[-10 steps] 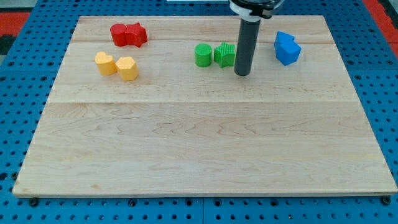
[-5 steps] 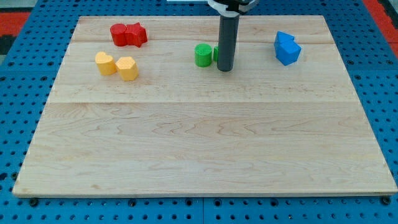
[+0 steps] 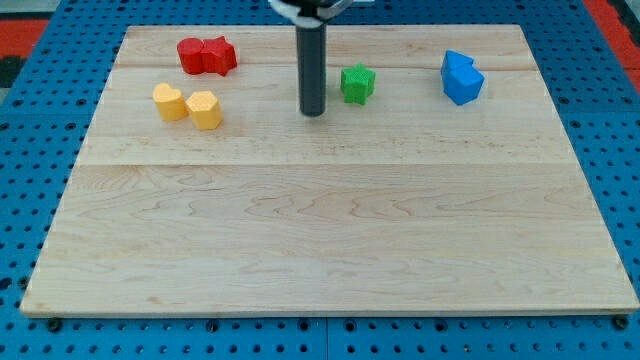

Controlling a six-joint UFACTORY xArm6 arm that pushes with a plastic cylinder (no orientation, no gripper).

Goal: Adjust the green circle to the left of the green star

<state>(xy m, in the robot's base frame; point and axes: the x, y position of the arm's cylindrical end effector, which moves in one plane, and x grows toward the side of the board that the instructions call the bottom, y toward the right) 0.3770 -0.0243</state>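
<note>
you see a pale wooden counter [image 3: 330, 230] of joined planks, evenly lit with soft shadows. around it lies a blue pegboard base [image 3: 30, 120] dotted with holes, with red patches [image 3: 612, 20] at the view's top corners.

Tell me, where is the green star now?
The green star sits near the view's top, right of centre, between my tip on its left and the blue blocks on its right.

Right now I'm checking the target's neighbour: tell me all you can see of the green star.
The green star is a small, matte green block with ridged, pointed sides, lying flat on the wooden board near the view's top. Nothing touches it. My tip rests on the board just to its left; the green circle is not visible.
</note>
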